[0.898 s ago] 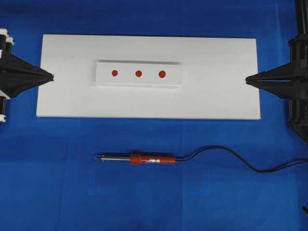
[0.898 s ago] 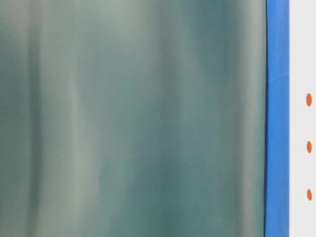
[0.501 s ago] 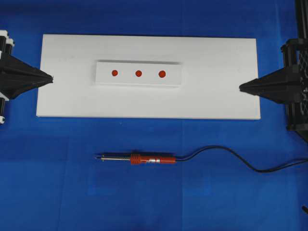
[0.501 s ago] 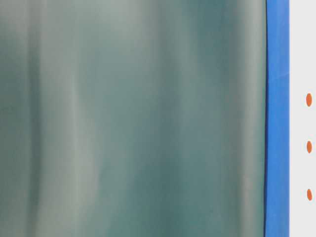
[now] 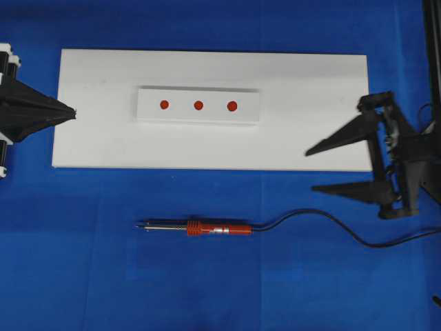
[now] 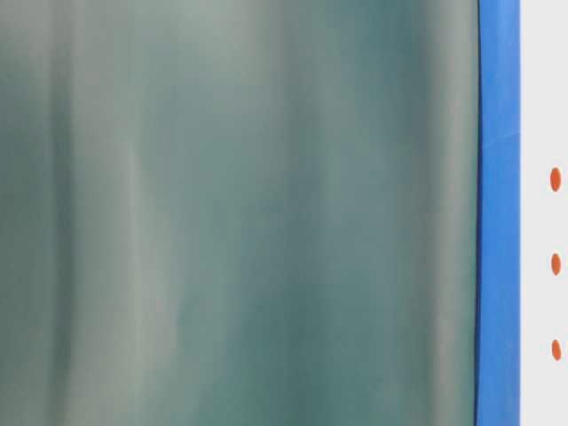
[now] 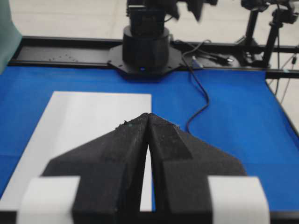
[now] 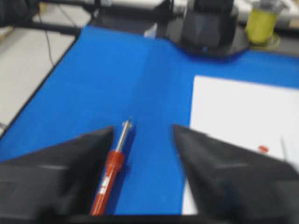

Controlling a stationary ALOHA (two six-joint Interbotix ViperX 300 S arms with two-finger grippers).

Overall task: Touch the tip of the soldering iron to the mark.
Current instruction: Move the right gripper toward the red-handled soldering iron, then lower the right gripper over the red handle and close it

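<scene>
The soldering iron [image 5: 200, 227] lies flat on the blue mat in front of the white board [image 5: 96, 138], its silver tip pointing left and its black cord [image 5: 331, 224] trailing right. Three red marks [image 5: 198, 105] sit in a row on a raised white block [image 5: 198, 118]. My right gripper [image 5: 310, 169] stands open over the board's right front corner, well right of the iron and empty. In the right wrist view the soldering iron [image 8: 111, 173] lies ahead between the wide jaws, close to the left one. My left gripper [image 5: 74, 112] is shut and empty at the board's left edge.
The right arm's base [image 7: 145, 44] stands at the far end of the blue mat [image 5: 83, 276]. In the table-level view a blurred grey-green surface [image 6: 240, 213] fills most of the frame, with the red marks [image 6: 556, 264] at its right edge.
My right gripper has opened wide and swung forward and left, from the board's right edge toward its front right corner. The left gripper and the iron have not moved.
</scene>
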